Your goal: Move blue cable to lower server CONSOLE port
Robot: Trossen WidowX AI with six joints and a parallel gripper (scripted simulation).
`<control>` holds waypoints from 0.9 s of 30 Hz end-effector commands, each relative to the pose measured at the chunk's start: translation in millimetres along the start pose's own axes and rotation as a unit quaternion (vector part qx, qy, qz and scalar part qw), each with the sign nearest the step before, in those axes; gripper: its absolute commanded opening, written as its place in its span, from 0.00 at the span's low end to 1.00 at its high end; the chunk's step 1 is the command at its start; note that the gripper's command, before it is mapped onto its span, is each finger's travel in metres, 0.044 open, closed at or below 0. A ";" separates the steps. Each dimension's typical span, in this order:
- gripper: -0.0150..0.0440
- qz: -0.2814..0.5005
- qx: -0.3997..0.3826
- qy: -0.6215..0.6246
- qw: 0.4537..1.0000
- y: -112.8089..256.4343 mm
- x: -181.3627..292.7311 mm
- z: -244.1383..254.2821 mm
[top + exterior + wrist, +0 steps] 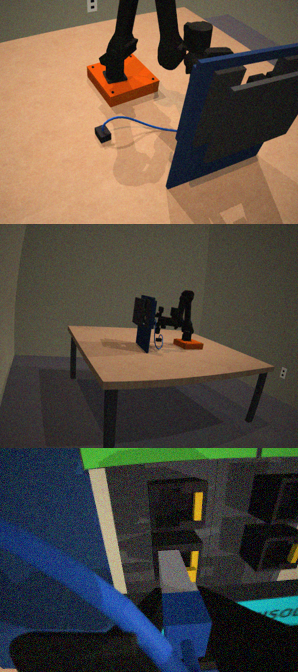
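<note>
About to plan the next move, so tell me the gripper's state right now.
Gripper: closed on the blue plug, which is in front of a port.

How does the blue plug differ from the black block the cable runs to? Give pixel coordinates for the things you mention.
The plug (186,618) is blue with a grey front part; the block (103,134) (158,339) is plain black. The plug is pinched in the tool (182,598); the block is ungripped, near the table. Both have blue cable.
</note>
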State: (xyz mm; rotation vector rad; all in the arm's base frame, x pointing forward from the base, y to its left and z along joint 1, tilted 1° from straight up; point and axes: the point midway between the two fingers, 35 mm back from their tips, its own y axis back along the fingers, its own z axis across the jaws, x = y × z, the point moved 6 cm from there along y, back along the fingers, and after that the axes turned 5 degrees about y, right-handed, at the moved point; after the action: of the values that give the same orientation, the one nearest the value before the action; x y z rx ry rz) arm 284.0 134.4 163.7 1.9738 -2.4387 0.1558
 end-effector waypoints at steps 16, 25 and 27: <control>0.25 -0.003 0.001 0.002 1.000 -4.5 -2.1 0.9; 0.25 -0.003 0.001 0.002 1.000 -6.5 -2.5 1.0; 0.25 -0.003 0.001 0.002 1.000 -6.9 -2.6 1.0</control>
State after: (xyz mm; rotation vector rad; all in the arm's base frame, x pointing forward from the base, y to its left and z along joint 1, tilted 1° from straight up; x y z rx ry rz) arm 290.0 134.6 163.7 1.9750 -2.4398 0.1586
